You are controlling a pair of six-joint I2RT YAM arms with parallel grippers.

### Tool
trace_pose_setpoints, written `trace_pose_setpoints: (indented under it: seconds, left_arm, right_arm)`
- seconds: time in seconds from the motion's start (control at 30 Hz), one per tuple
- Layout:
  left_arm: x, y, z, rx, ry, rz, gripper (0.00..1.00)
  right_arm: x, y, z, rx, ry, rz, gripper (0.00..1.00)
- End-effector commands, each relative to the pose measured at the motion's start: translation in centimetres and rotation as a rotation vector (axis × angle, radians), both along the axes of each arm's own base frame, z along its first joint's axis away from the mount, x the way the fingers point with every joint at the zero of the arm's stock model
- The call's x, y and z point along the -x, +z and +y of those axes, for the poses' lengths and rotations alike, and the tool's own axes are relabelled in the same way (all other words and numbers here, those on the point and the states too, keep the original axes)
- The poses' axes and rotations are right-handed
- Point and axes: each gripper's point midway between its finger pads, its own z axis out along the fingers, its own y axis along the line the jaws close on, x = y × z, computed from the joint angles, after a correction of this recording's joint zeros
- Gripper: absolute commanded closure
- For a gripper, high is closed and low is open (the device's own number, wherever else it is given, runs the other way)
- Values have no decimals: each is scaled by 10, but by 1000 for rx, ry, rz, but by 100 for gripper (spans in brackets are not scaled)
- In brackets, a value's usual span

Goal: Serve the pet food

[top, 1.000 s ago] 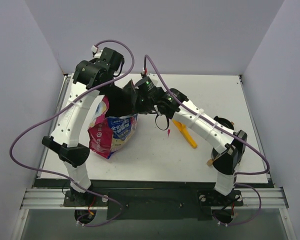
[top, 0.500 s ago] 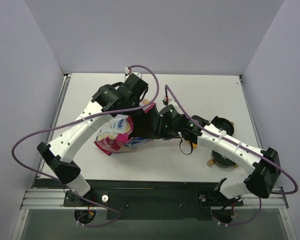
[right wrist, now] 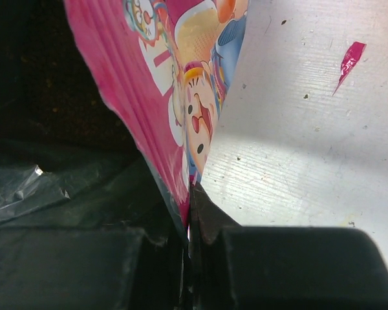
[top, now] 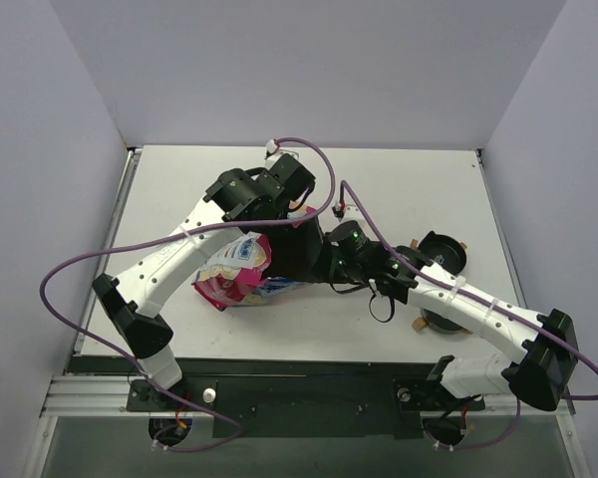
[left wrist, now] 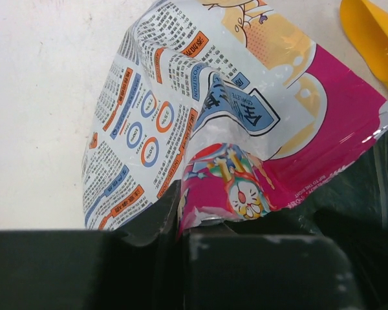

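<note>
The bag [left wrist: 265, 135] is magenta with blue, orange and white cartoon print. The scoop [left wrist: 372, 35] is yellow, the table [left wrist: 39, 97] white.

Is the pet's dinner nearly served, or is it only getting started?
Early days. Done: the bag looks torn open, a pink scrap lying on the table. In hand: the right tool pinches the bag's edge; the left tool sits at its mouth too. Left: no pet food shows in the black bowls, and the yellow scoop lies unused.

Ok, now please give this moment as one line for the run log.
right gripper: shut on bag edge | left gripper: at bag edge, grip unclear | kibble: visible in bag | black bowls: right of bag
</note>
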Motion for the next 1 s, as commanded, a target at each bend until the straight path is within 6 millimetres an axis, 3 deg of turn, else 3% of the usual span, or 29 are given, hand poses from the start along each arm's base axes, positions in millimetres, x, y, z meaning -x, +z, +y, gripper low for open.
trace_pose_setpoints:
  seconds: [0.0, 0.07, 0.1, 0.13, 0.17, 0.27, 0.33, 0.4, 0.47, 0.5, 0.53, 0.57, 0.6, 0.63, 0.67, 0.7, 0.73, 0.77, 0.93, 0.97]
  left_arm:
    - [-3, 8, 7, -45, -14, -23, 94]
    - [-3, 11, 4, -28, -31, -26, 100]
    - [-2, 12, 0, -13, -41, -21, 100]
    - [-2, 14, -3, 5, -48, -23, 100]
    - [-1, 15, -7, 28, -54, -20, 100]
    - [0, 21, -15, 93, -41, -23, 100]
    - [0, 26, -18, 120, -39, -28, 100]
    - [1, 31, -19, 139, -41, -36, 100]
    - [0, 35, -15, 138, -29, -47, 100]
    - [0, 36, -14, 137, -27, -46, 100]
    - [2, 38, -14, 144, -32, -45, 100]
    - [2, 40, -15, 152, -36, -50, 100]
    - [2, 41, -15, 161, -40, -48, 100]
    - [3, 42, -16, 169, -46, -46, 100]
    - [5, 42, -19, 182, -57, -37, 100]
    - [6, 41, -21, 186, -65, -31, 100]
    - [7, 42, -27, 210, -83, -23, 100]
    - [8, 41, -29, 215, -94, -16, 100]
    - [10, 46, -47, 298, -157, -6, 100]
    - [10, 45, -49, 307, -161, -2, 100]
  right_arm:
    - [5, 6, -9, -1, -5, -27, 100]
    - [5, 4, -11, 15, -10, -4, 93]
    - [7, 5, -11, 11, -3, 12, 79]
    - [8, 11, -11, -15, -7, 21, 72]
    - [7, 15, -13, -34, -17, 20, 56]
    - [8, 43, -27, -119, -52, -41, 34]
    - [9, 56, -40, -143, -76, -74, 30]
    - [9, 57, -62, -130, -143, -65, 30]
    - [10, 43, -83, -120, -208, -19, 32]
    - [7, 27, -95, -113, -258, 14, 35]
    - [7, 22, -99, -127, -278, 29, 47]
    - [4, 4, -109, -123, -338, 65, 54]
    - [6, -4, -107, -143, -330, 100, 80]
    - [0, -17, -107, -160, -350, 114, 90]
    - [-10, -15, -100, -198, -342, 83, 100]
    - [-8, -36, -94, -182, -330, 138, 100]
    - [-17, -33, -80, -236, -298, 123, 100]
    - [-17, -50, -65, -240, -258, 193, 100]
    - [-44, -56, 18, -388, -118, 226, 100]
    - [-48, -68, 37, -417, -106, 281, 100]
